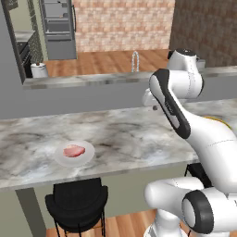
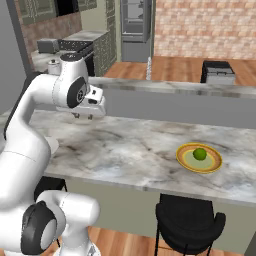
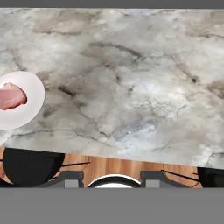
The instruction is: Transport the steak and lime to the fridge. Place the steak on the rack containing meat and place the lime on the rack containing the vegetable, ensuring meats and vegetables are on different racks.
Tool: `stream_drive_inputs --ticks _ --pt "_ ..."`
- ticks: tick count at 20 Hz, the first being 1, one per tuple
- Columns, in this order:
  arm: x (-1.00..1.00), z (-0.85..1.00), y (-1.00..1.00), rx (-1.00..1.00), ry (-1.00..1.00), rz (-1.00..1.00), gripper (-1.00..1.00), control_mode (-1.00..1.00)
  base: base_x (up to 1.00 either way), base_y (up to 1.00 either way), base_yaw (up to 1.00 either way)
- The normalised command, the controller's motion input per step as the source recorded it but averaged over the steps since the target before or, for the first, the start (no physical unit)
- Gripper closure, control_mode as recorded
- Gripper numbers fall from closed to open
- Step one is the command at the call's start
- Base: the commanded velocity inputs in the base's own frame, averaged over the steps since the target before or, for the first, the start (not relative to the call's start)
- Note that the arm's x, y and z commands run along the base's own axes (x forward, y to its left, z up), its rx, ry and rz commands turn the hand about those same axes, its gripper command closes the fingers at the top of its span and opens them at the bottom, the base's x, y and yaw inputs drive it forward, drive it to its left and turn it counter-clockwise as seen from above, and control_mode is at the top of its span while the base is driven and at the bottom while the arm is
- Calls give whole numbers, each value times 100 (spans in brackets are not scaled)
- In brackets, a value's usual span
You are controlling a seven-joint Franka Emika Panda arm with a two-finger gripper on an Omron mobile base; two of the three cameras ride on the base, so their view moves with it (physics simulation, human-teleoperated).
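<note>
Hovering hand (image 3: 112, 180) above marble counter (image 1: 139, 139), empty, part-open; steak (image 1: 74, 151) on white plate (image 1: 87, 156), lime (image 2: 199, 153) far right

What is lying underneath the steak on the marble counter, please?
The steak lies on a round white plate, which sits on the marble counter. The plate's middle is hidden beneath the meat.
</note>
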Motion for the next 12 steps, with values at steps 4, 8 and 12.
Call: stream_drive_inputs --ticks 4,8,12 --pt "-29 0 3 0 0 0 -100 -100 0 0 0" --pt "-58 -1 12 -2 0 2 -100 -100 0 0 0" --pt "-67 0 18 -6 -3 3 -100 -100 0 0 0"
